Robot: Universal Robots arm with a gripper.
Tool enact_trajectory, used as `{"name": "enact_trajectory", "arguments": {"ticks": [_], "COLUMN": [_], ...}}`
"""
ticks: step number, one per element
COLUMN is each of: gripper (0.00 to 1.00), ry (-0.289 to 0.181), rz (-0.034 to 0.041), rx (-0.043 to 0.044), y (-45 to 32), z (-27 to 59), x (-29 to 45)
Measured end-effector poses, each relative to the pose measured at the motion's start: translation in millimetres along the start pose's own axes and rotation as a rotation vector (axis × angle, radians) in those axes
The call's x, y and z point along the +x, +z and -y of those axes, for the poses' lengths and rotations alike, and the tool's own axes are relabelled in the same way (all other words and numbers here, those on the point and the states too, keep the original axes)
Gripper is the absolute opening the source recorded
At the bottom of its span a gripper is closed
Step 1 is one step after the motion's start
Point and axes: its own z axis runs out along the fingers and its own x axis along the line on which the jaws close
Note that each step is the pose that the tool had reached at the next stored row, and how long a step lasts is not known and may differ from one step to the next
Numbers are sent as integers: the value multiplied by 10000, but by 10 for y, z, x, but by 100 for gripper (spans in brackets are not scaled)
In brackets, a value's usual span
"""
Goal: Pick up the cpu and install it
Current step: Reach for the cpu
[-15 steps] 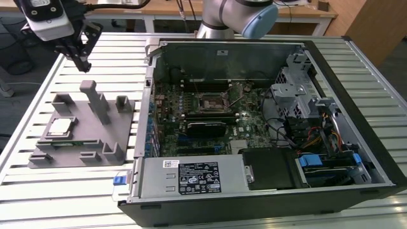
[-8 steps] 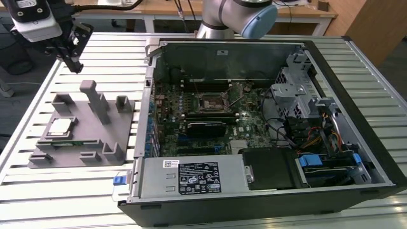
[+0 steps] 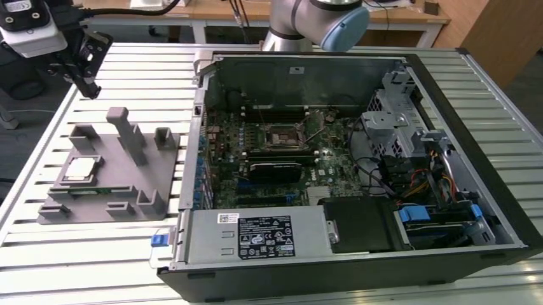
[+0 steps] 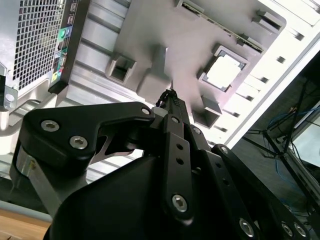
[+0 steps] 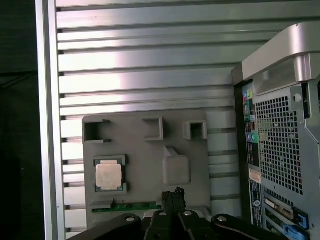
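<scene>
Our end effector (image 3: 88,89) hangs clenched on nothing, its fingers pinched together and pointing down at a slight tilt above the slatted worktop (image 3: 127,70). It sits high above the grey holder (image 3: 127,190), which is at the exterior view's left of the open computer case (image 3: 339,279). We see the cpu (image 3: 81,168) lying flat in a holder recess, well apart from the fingertips.

Pale metal-topped cpu (image 5: 109,176), matt grey plastic holder (image 5: 145,165), ribbed metal table (image 5: 150,75)
</scene>
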Motion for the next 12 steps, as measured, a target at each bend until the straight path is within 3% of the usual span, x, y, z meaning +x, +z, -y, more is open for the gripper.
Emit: {"name": "enact_trajectory", "arguments": {"ticks": [12], "gripper": [11], "ry": [-5], "rz": [0], "rx": [0], "y": [40], "z": [38], "x": [285]}}
